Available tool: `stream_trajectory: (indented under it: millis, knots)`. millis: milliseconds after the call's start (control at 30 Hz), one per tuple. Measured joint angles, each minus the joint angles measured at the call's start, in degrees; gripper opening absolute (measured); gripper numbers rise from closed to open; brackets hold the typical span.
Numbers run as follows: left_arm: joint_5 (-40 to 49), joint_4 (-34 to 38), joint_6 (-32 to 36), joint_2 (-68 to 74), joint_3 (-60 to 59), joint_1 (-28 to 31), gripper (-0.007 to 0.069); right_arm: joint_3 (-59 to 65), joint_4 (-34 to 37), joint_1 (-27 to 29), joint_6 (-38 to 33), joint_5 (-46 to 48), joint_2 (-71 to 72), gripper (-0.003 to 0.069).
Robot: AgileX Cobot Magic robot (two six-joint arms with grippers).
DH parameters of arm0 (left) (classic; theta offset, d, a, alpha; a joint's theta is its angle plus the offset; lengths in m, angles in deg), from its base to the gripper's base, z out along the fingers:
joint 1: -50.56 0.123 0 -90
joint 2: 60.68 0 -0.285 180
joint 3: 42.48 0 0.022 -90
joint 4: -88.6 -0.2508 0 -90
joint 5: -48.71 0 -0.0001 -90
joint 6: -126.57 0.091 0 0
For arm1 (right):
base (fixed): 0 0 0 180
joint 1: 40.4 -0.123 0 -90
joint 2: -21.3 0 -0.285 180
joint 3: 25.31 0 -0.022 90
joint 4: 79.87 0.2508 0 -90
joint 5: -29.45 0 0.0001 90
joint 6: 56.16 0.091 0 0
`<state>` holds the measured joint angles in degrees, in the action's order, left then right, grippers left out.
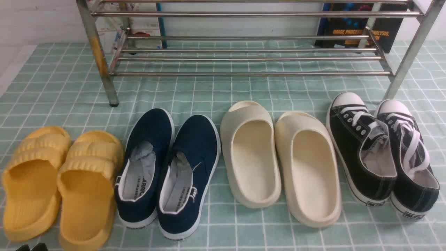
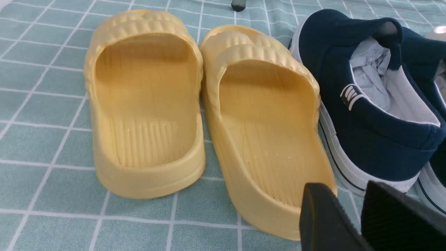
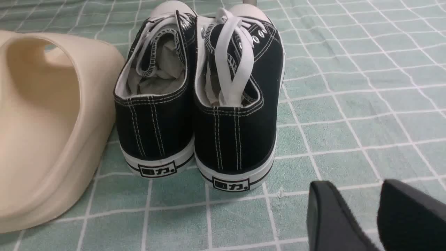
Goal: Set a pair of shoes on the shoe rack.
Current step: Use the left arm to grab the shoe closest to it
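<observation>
The pair of shoes, two navy slip-ons with white soles, stands side by side on the cloth: the left shoe (image 1: pixel 146 167) and the right shoe (image 1: pixel 190 174), toes toward the shoe rack (image 1: pixel 244 73). The steel rack stands behind the row with nothing on its bars. My left gripper (image 2: pixel 352 205) is open and holds nothing. It hovers low behind the heels, between the inner yellow slide and the nearer navy shoe (image 2: pixel 366 132). Its dark fingertips (image 1: pixel 31 246) peek in at the front view's bottom left. My right gripper (image 3: pixel 362 198) is open and empty over bare cloth, behind and outside the black sneakers.
Yellow slides (image 1: pixel 59 181) lie left of the navy pair. Cream slides (image 1: pixel 278 160) and black lace-up sneakers (image 1: pixel 379 157) lie to its right. Books (image 1: pixel 359 24) and boxes (image 1: pixel 139 24) stand behind the rack. A green checked cloth (image 1: pixel 209 90) covers the table.
</observation>
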<state>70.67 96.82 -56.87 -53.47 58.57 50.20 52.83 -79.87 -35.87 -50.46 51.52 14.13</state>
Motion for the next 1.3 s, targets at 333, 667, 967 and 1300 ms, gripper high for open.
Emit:
stream_trajectory:
  millis: [333, 667, 967, 1300]
  knots:
    - [0.0, 2.8, -0.2, 0.0, 0.0, 0.0, 0.0207, 0.0, 0.0, 0.0, 0.0, 0.0, 0.0, 0.0246]
    - [-0.1, 10.5, -0.5, 0.0, 0.0, 0.0, 0.0213, 0.0, 0.0, 0.0, 0.0, 0.0, 0.0, 0.0246]
    - [-3.6, 40.3, -10.0, 0.0, 0.0, 0.0, 0.0218, 0.0, 0.0, 0.0, 0.0, 0.0, 0.0, 0.0246]
    - [-9.7, 52.8, -9.0, 0.0, 0.0, 0.0, 0.0224, 0.0, 0.0, 0.0, 0.0, 0.0, 0.0, 0.0246]
